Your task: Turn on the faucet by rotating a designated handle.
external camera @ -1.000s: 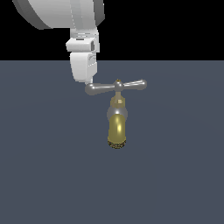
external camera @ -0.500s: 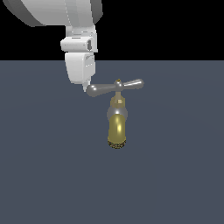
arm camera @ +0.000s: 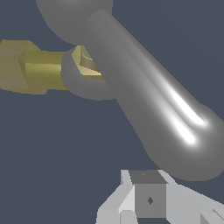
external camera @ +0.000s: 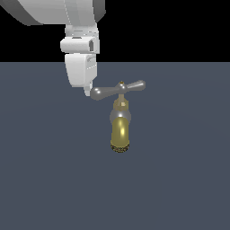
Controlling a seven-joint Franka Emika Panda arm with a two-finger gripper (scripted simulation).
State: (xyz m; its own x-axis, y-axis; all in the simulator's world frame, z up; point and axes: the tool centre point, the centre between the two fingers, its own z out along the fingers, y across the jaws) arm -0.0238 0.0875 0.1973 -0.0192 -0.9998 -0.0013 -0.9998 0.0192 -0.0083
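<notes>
The faucet (external camera: pixel 120 133) stands in the middle of the exterior view, its golden spout pointing down and its brass stem (arm camera: pixel 41 70) running up to the handle (external camera: pixel 117 89). The handle is a silver crossbar with bulbous ends, tilted so that its end on the exterior view's left sits lower. My gripper (external camera: pixel 88 92) hangs from above with its white fingers together, shut on nothing, the tip pressed against that lower end. The wrist view shows the fingertips (arm camera: pixel 149 199) just beside the handle's rounded end (arm camera: pixel 192 148).
A flat dark grey-blue floor (external camera: pixel 179 179) lies under the faucet, with black background above it. The arm's large white links (external camera: pixel 67 13) fill the upper part of the exterior view's left.
The handle has turned a little: its end at the gripper has dropped and swung round, and the far end has risen. The gripper has followed that end, staying against it.
</notes>
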